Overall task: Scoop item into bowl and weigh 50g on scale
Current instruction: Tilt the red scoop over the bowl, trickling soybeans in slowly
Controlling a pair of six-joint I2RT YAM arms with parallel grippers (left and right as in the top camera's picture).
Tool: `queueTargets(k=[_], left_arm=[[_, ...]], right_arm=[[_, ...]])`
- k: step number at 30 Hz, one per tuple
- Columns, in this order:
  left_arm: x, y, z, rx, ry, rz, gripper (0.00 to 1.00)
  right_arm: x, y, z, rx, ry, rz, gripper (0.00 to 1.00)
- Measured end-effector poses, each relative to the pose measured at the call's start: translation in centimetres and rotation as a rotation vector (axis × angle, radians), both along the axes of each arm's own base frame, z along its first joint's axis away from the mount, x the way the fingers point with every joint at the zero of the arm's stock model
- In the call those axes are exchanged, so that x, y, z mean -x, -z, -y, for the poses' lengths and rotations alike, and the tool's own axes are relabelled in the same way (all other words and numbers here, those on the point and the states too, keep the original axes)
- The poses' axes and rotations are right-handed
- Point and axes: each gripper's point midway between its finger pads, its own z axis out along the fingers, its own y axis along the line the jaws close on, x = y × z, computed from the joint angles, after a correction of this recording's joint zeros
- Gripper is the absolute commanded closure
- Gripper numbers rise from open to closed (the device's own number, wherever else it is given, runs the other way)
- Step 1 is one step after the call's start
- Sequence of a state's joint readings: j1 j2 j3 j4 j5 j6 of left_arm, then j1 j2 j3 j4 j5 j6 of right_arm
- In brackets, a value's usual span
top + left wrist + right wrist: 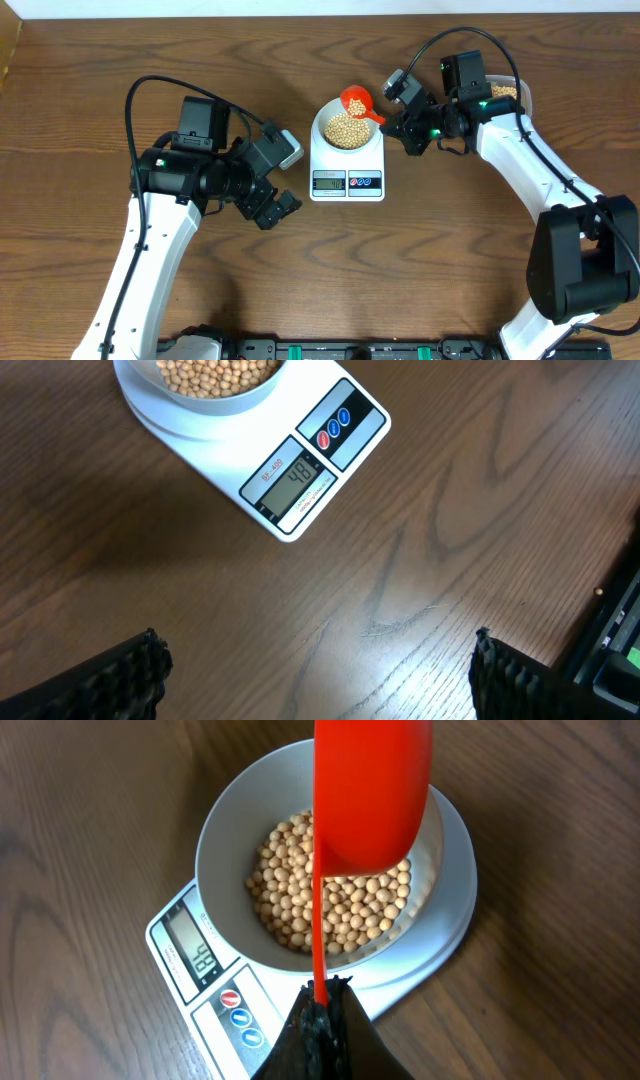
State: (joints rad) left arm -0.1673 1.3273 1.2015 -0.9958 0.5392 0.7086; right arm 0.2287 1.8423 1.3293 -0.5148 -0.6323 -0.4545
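Note:
The white scale [347, 181] sits mid-table with the bowl [322, 128] on it, holding a heap of tan beans [347, 130]. My right gripper [388, 119] is shut on the thin handle of a red scoop [357, 101], whose cup hangs over the bowl's far rim. From the right wrist, the scoop [372, 790] is above the beans [330, 915], and the right gripper [322, 995] pinches its handle over the scale [232, 1015]. My left gripper [275, 206] hovers open and empty, left of the scale's front. In the left wrist view the scale's display [295, 485] reads 48.
A clear tub [506, 92] with more beans stands at the back right, mostly hidden behind my right arm. A black rail [330, 351] runs along the table's front edge. Bare wood lies under the left gripper [315, 680].

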Motion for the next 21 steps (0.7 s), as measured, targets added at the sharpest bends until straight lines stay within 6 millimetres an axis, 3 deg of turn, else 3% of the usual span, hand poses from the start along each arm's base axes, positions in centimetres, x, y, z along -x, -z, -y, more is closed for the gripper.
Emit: queueTargets(k=[21], left_arm=[[0.00, 0.00, 0.00, 0.000, 0.000, 0.000, 0.02]], right_arm=[[0.16, -0.10, -0.15, -0.011, -0.005, -0.006, 0.99]])
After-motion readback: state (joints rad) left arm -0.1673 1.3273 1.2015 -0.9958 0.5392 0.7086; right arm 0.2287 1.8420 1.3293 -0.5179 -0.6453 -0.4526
